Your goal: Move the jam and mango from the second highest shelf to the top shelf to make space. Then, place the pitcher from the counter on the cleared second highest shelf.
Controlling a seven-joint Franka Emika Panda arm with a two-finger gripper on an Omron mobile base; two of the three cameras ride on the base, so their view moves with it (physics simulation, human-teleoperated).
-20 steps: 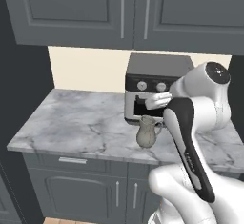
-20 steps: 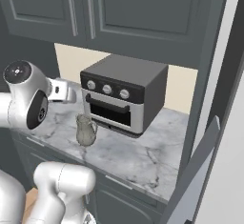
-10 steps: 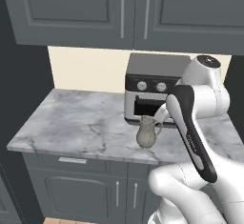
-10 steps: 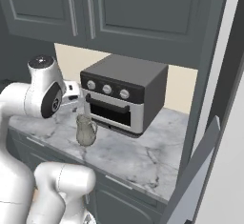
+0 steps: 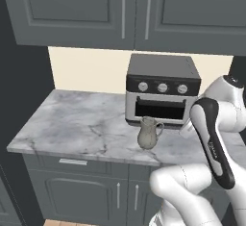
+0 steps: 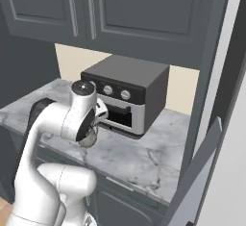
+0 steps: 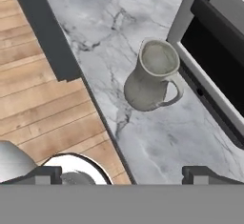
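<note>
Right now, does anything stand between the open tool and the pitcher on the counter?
Nothing visible does. In the hand view the pitcher stands upright on the counter, apart from the toaster oven behind it, with bare marble between it and the tool, whose tips stand wide apart.

We saw soft, even light with no clear source. The counter (image 5: 81,124) was bright and without glare; the pitcher (image 7: 151,75) threw only a faint shadow. The upper cabinets (image 5: 134,11) stayed dim. All pictures looked a little blurred.
</note>
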